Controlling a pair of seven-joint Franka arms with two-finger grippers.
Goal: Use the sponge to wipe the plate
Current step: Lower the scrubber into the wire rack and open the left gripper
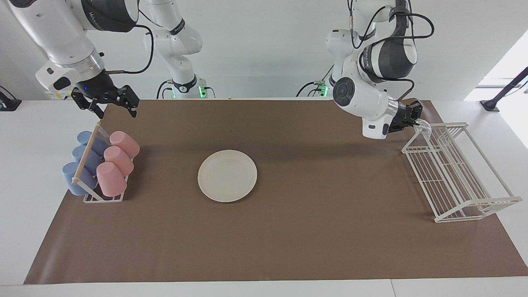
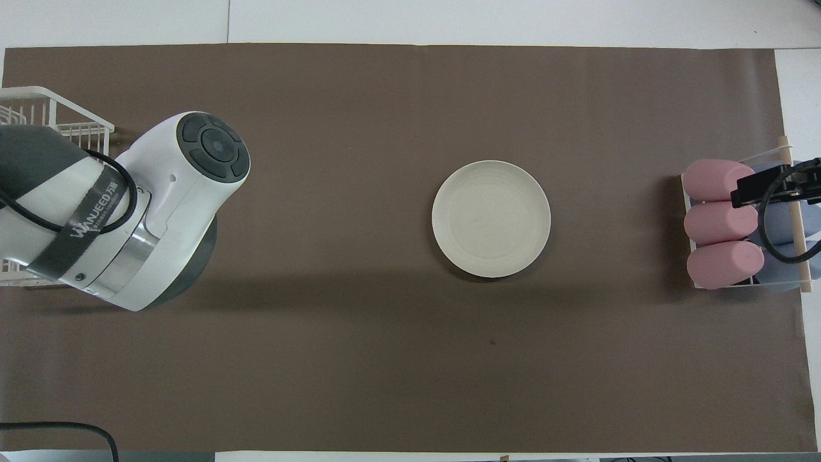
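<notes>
Carrying the sponge (image 1: 423, 128) clamped in the left pincer (image 1: 416, 122), you had it up over the robot-side corner of the white wire rack (image 1: 458, 173) at the left arm's end of the bench (image 1: 24, 156), well apart from the plate (image 1: 227, 175). The plate lay flat near the middle of the brown mat (image 1: 313, 231), bare, with nothing touching it. To wipe well, I judge you needed to bring the wad across over the plate, lower it until the mesh pressed lightly, then sweep in arcs from the centre to the raised rim, gently enough that the plate did not slide on the mat. The sponge looked a small, shiny, silvery crinkled wad, soft and springy by my guess; the plate was round, shallow, matt cream, probably light. The right pincer (image 1: 110, 104), fingers spread apart and holding nothing, hung waiting over the mat's edge by the cup rack (image 1: 101, 165), where pink cups (image 1: 117, 159) and blue cups (image 1: 80, 165) lay on their sides.
</notes>
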